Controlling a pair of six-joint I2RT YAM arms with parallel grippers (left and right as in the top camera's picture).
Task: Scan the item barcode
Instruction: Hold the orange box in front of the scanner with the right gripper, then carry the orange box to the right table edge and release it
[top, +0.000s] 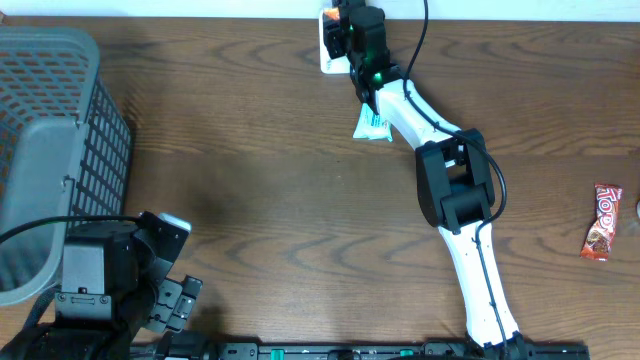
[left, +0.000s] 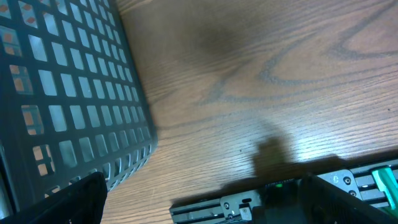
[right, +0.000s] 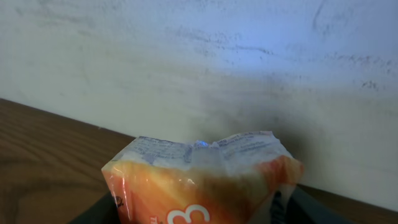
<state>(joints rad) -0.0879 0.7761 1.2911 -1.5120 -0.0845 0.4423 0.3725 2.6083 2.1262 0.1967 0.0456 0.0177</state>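
1. The grey basket (top: 100, 130) stands at the table's left end. The left pincer (top: 170, 295) sits just beside it at the near edge, with its fingers spread wide and nothing between them.
2. The right pincer (top: 352, 28) reaches to the far edge of the table, up against the white wall. It is pinching the orange packet (right: 205, 180), which is the task's thing. The dark fingers show at either lower corner of the packet in the right wrist view.
3. The packet sticks out past the fingertips towards the wall, and its crimped white top seam points at the wall. The visible part runs crosswise between the fingers. The lower part is cut off, so I cannot tell its true long axis.
4. Only the right arm is close enough to matter, as the left one is well apart from the packet.
5. A white object (top: 328, 50) lies just left of the right pincer, but I cannot tell what it is. I judge that the next move turns on swinging the packet's barcode face towards a reader, and no barcode shows on the face in view.
6. A white-and-teal packet (top: 372, 125) lies on the table beside the right forearm.
7. A red candy bar (top: 605, 222) lies near the right edge, with its long axis running near-to-far.
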